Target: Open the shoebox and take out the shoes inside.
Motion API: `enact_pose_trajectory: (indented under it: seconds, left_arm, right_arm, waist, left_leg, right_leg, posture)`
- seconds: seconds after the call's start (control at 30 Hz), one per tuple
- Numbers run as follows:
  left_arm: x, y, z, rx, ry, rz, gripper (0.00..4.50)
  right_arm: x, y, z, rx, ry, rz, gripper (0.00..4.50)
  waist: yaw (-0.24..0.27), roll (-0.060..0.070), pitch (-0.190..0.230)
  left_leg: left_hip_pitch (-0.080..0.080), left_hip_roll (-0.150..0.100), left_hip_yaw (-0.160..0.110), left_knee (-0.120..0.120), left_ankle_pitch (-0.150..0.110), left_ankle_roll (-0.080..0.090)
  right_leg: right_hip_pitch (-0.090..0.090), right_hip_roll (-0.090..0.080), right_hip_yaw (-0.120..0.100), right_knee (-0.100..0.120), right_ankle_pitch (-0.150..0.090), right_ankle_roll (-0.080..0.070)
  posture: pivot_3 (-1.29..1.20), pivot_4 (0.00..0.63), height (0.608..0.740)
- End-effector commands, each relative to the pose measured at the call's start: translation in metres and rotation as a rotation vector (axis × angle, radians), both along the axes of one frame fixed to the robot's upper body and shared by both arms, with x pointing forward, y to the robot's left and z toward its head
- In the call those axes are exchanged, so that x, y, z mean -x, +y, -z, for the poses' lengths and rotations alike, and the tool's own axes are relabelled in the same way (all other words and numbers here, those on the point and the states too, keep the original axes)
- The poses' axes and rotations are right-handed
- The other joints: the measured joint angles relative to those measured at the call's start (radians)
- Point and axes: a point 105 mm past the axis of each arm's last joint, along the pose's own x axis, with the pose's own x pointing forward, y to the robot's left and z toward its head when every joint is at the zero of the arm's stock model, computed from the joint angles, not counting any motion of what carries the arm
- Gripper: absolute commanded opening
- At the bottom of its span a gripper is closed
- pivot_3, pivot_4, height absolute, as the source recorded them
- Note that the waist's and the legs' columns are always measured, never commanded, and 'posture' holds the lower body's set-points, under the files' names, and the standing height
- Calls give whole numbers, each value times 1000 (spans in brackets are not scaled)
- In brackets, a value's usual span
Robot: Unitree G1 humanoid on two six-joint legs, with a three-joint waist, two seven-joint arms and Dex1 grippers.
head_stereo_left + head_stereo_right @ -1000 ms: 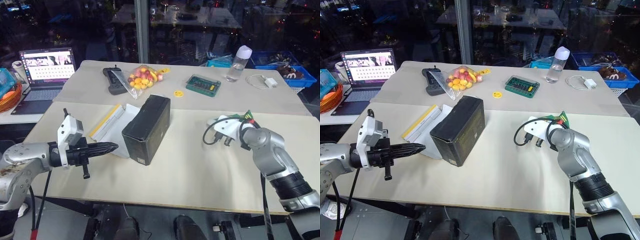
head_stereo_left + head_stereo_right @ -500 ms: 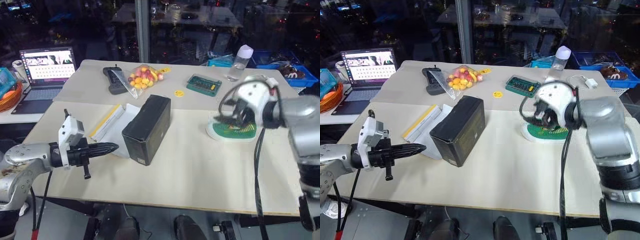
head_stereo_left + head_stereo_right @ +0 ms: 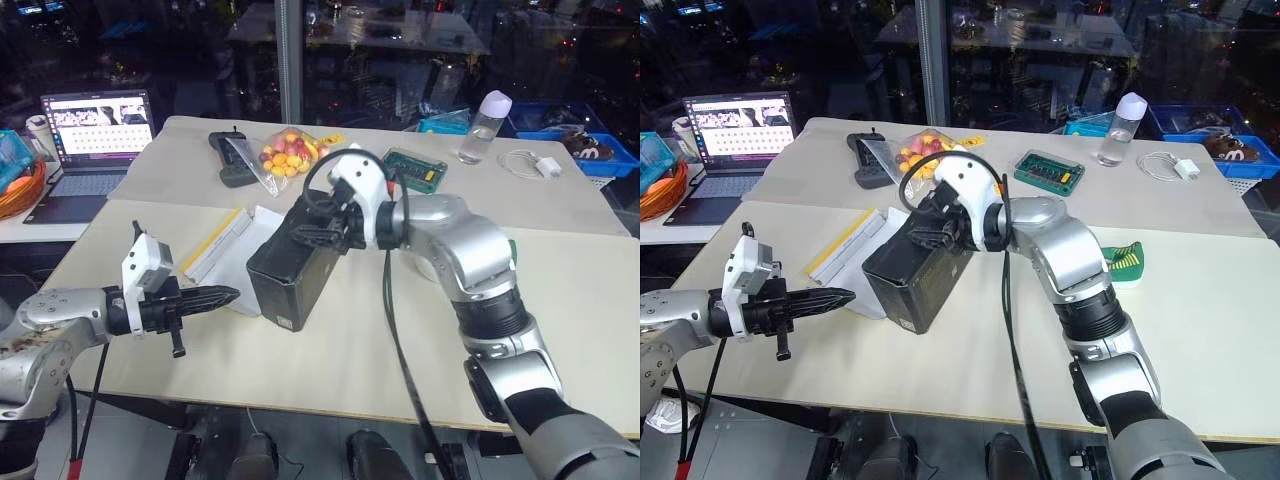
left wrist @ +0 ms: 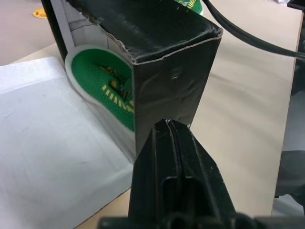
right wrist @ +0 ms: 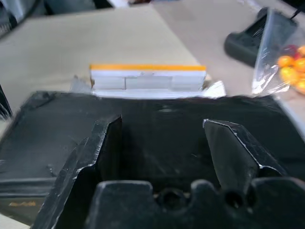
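My left gripper point(image 3: 228, 294) is nearest to me, low over the table point(image 3: 400, 340), its two black fingers point(image 4: 176, 157) pressed flat together with nothing between them; the tips point at the near corner of the shoebox point(image 3: 295, 260) and stand just short of it, whether touching I cannot tell. The shoebox lies on its side, dark walls up, its yellow-edged lid point(image 3: 215, 243) folded out flat on the table toward my left with the white inside facing up. Through the open side, in the left wrist view, one green shoe point(image 4: 112, 90) with yellow markings sits inside the box against the white lining. My right gripper point(image 3: 932, 228) is over the top of the shoebox near its far end, jaws standing well apart, both fingers over the dark upper wall; they hold nothing, and contact with the cardboard cannot be confirmed. The second green shoe point(image 3: 1124, 264) lies on the table well to the right of the box. Farther back rest a bag of coloured fruit point(image 3: 285, 155), a green case point(image 3: 415, 170) and a clear bottle point(image 3: 484, 126).
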Motion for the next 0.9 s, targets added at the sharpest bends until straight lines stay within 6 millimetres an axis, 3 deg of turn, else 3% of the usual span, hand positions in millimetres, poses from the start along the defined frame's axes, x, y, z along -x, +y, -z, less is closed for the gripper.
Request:
enact_pose_trajectory:
  seconds: [0.03,0.17,0.23,0.4,0.53,0.63,0.77,0.9]
  left_arm:
    - [0,-1,-6,-7,-41,4,0]
    - [0,-1,-7,-7,-41,6,0]
    - [-1,-2,-7,-7,-40,8,0]
    - [-2,-4,-8,-4,-36,19,0]
    - [-3,-4,-8,-5,-36,23,0]
    - [-4,-4,-9,-6,-37,24,0]
    - [-4,-4,-10,-7,-40,18,0]
    - [-4,-4,-10,-6,-41,16,0]
  right_arm:
    - [5,-11,6,58,-32,-4,3251]
    - [7,-41,13,118,-28,26,3251]
    - [11,-71,27,194,-5,58,3251]
    - [19,-112,46,298,32,113,3251]
    - [19,-114,53,312,37,117,3251]
    - [14,-110,65,325,45,119,3251]
    - [7,-88,73,313,31,86,3251]
    - [-1,-66,69,271,11,57,3251]
  waist:
    - [1,0,0]
    - [2,0,0]
    - [6,-1,0]
    - [6,-3,-2]
    - [-14,-3,-2]
    - [-22,-2,-2]
    - [-26,-3,-1]
    - [-27,-2,-1]
  left_leg:
    - [0,0,0,0,0,0]
    - [2,0,0,0,0,0]
    - [4,0,0,0,0,0]
    - [6,1,1,0,0,0]
    - [8,1,4,0,0,0]
    - [7,1,3,-1,0,1]
    - [6,1,3,-1,0,1]
    - [5,1,3,-1,0,1]
  right_leg:
    - [0,0,0,0,0,1]
    - [2,0,0,0,-2,4]
    - [4,0,0,0,-4,6]
    - [5,0,0,0,-4,5]
    - [2,0,3,0,-4,-2]
    - [1,1,3,1,-1,4]
    - [1,1,3,0,-2,5]
    - [1,1,3,0,-2,5]
  posture:
    - [0,150,697]
    - [0,150,697]
    - [0,150,697]
    - [0,150,697]
    - [0,150,697]
    - [0,150,697]
    - [0,150,697]
    - [0,150,697]
